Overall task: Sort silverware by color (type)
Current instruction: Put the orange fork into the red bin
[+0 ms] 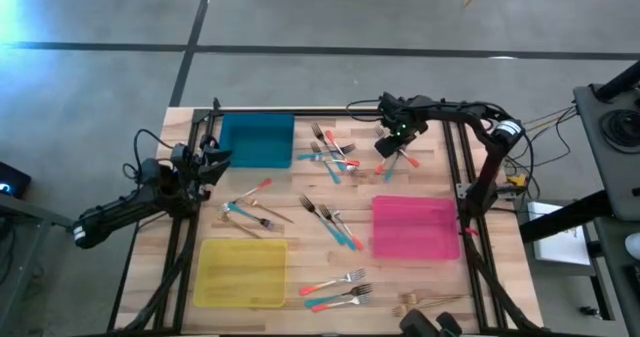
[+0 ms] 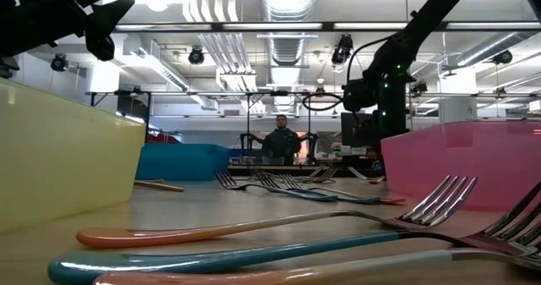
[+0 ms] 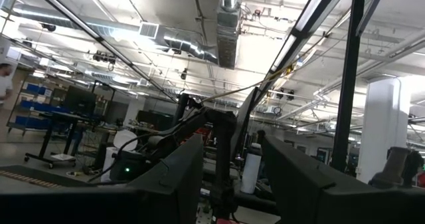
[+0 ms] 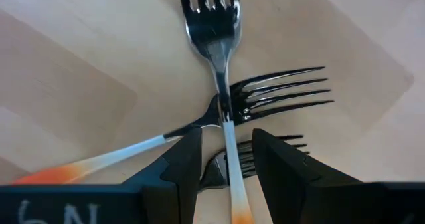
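Beside the pink tray (image 1: 415, 227), far side:
Worktop (image 1: 300, 252): forks scattered, mostly unsorted.
Right end effector (image 4: 226, 161): narrowly parted, straddling a coral-handled fork (image 4: 226, 111).
Risk: crossed neighbouring fork (image 4: 199, 125) may be dragged along.
Left end effector (image 1: 215, 159): idle, parted, by the teal tray (image 1: 256, 140).

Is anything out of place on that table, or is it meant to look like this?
All three trays, teal, pink and yellow, look empty, while the forks lie scattered on the wood, some crossed over each other. The right gripper straddles one fork's handle, fingers open. The left gripper waits beside the teal tray.
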Motion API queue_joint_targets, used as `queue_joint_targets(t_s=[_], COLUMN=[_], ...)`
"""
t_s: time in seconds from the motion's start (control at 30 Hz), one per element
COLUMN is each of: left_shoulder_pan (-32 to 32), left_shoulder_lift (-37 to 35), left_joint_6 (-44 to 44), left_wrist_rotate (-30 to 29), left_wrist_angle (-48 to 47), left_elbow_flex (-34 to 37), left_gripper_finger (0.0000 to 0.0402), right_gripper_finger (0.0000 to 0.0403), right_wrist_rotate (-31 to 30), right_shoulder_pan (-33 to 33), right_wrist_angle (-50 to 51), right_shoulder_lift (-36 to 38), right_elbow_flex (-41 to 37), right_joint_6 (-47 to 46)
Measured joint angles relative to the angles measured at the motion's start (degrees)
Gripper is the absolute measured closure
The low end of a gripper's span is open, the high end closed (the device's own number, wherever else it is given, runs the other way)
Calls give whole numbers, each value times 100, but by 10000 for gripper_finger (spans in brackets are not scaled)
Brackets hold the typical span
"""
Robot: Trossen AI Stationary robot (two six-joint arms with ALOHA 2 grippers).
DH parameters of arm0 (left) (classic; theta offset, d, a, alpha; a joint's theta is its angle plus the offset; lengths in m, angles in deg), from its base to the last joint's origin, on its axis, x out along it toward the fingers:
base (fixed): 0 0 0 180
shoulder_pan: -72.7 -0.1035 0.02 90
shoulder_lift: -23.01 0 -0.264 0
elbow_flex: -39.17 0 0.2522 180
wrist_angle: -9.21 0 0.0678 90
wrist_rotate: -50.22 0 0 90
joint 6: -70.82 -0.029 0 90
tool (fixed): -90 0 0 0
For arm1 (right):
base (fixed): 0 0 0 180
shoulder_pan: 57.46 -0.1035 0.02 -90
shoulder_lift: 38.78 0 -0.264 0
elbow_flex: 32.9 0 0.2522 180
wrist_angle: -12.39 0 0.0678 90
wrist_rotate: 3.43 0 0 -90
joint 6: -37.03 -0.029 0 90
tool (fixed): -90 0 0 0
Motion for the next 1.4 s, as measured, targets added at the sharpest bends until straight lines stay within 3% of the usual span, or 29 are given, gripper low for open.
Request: queue_joint_targets(t_s=[0.4,0.73,0.9,1.27,1.4], left_shoulder_pan=[-2,-2,-2,-2,-2], left_shoulder_lift=[-1,-1,-1,-1,0], left_joint_6=[1,1,1,1,0], left_wrist_rotate=[0,0,0,0,0], left_wrist_angle=[-4,-4,-4,-4,-6], left_elbow_flex=[1,1,0,1,0], left_gripper_finger=[260,260,260,260,260], right_gripper_finger=[285,382,391,393,393], right_wrist_rotate=[15,22,18,28,492], right_shoulder_pan=[0,-4,-2,-65,-313], right_wrist_angle=[-69,-49,-1,617,1098], right_shoulder_lift=[-132,-136,-47,1031,1739], right_elbow_flex=[2,-2,-15,241,246], right_joint_6=[166,293,289,293,411])
